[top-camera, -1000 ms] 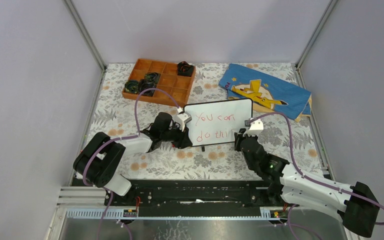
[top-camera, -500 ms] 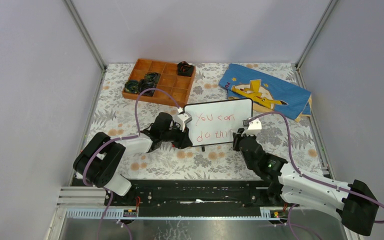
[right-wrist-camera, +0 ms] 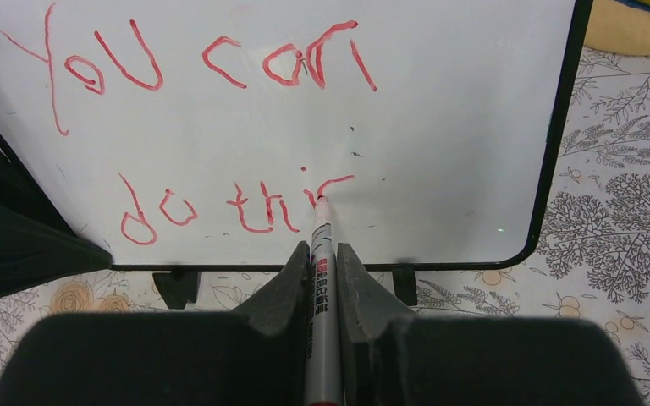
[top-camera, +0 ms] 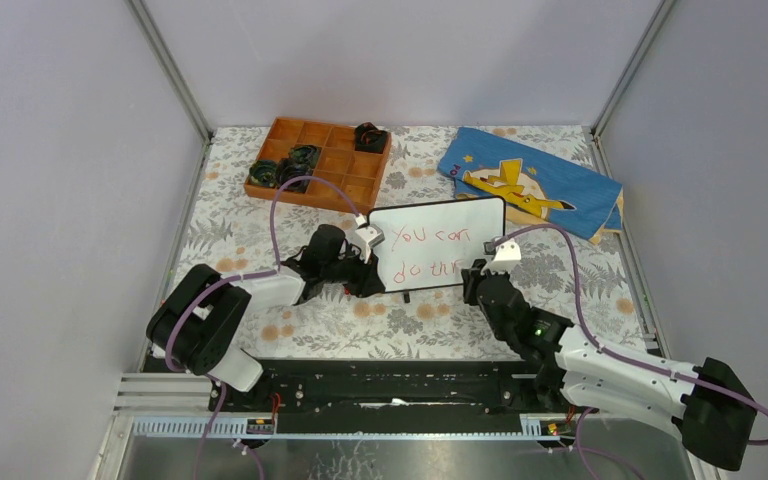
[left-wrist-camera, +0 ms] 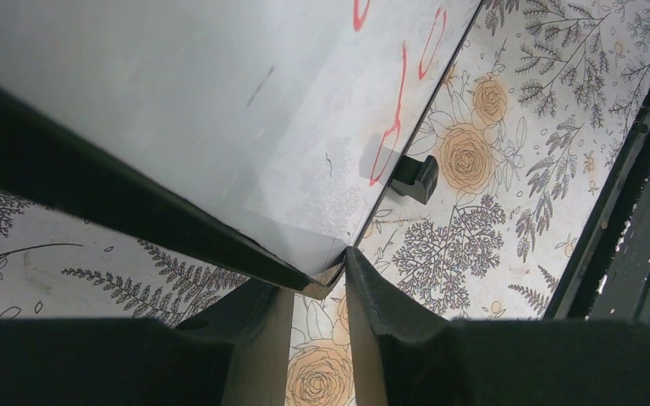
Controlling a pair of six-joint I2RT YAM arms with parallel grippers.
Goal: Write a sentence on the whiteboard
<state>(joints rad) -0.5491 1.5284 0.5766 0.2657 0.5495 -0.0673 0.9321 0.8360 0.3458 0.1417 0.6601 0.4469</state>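
- Finishing the sentence (right-wrist-camera: 178,76), by my read: red "You can" on top, "do thi" plus one begun stroke below, on the whiteboard (right-wrist-camera: 457,110) that fills the upper part of the right wrist view.
- Right gripper (right-wrist-camera: 322,254) clenched on a marker (right-wrist-camera: 320,233). The marker's long axis runs straight up the frame from the jaws, and its tip touches the board at that begun stroke, lower centre.
- Left gripper (left-wrist-camera: 326,279) grasping the whiteboard's lower corner, steadying it on its feet. The right arm is the writing one.
- Surface is glossy white. Blank board lies right of the tip up to the black frame, likely room enough for one letter.
- Board stands on the floral tablecloth (top-camera: 260,240) at the centre of the top view. Orange tray (top-camera: 320,165) upper left and blue cloth (top-camera: 530,180) upper right, both well apart from the marker.
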